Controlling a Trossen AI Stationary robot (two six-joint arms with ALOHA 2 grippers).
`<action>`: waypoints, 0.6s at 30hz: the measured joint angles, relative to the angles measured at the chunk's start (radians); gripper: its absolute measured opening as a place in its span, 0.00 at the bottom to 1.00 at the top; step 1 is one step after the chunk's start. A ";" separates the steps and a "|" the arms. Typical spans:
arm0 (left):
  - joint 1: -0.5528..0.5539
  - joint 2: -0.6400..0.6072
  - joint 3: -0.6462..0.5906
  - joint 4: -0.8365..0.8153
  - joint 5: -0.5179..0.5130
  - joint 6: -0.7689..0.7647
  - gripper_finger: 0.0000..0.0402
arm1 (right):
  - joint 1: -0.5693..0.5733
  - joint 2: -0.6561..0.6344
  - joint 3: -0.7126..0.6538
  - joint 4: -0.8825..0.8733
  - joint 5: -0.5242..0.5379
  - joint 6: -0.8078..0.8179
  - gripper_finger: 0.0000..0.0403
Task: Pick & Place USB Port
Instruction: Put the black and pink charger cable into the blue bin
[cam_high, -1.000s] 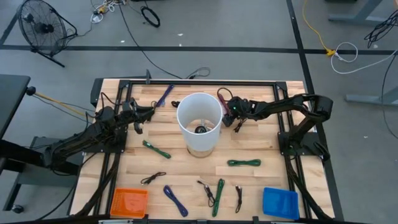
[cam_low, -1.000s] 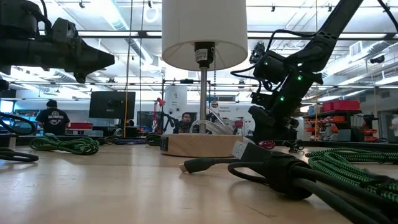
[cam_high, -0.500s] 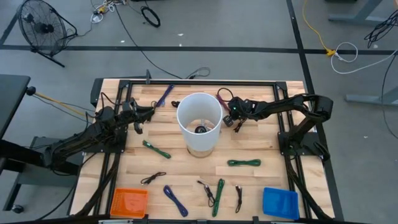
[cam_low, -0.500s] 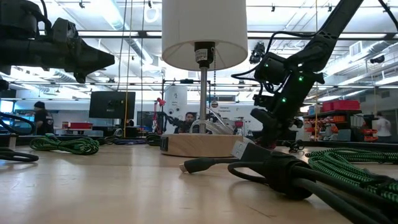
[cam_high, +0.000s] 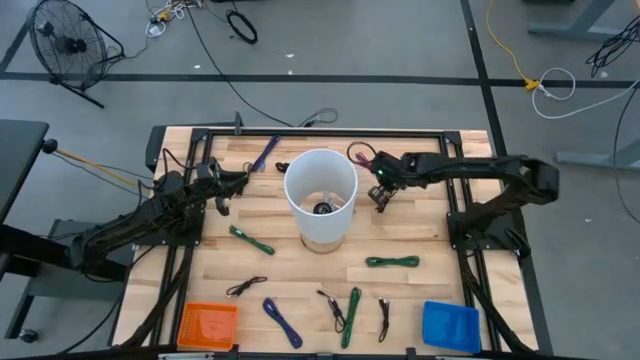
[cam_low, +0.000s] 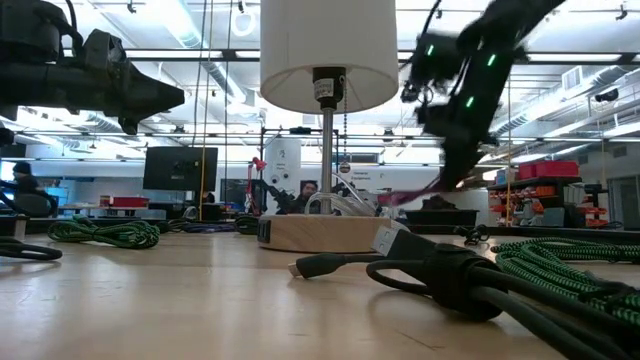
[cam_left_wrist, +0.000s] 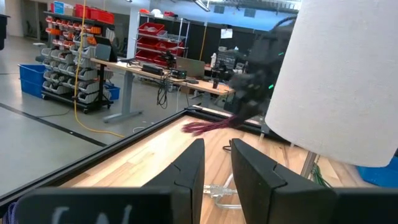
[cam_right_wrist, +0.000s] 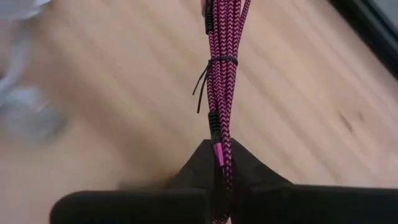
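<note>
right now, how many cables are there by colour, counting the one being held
green cables: 3
black cables: 5
blue cables: 2
pink cable, held in the right gripper: 1
total: 11

floor: grey concrete (cam_high: 400, 60) | fan (cam_high: 62, 40) far-left | shelving with red bins (cam_left_wrist: 158, 34) | ceiling strip lights (cam_low: 190, 30)
</note>
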 joint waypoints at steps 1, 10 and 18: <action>0.000 0.000 0.000 0.000 0.000 0.000 0.21 | 0.026 -0.029 0.009 -0.055 -0.007 0.026 0.03; 0.000 0.000 0.000 0.000 0.000 -0.026 0.21 | 0.370 -0.292 0.034 -0.464 -0.143 0.471 0.03; 0.000 0.000 0.000 -0.002 0.028 -0.056 0.21 | 0.729 -0.373 0.034 -0.519 -0.391 0.823 0.03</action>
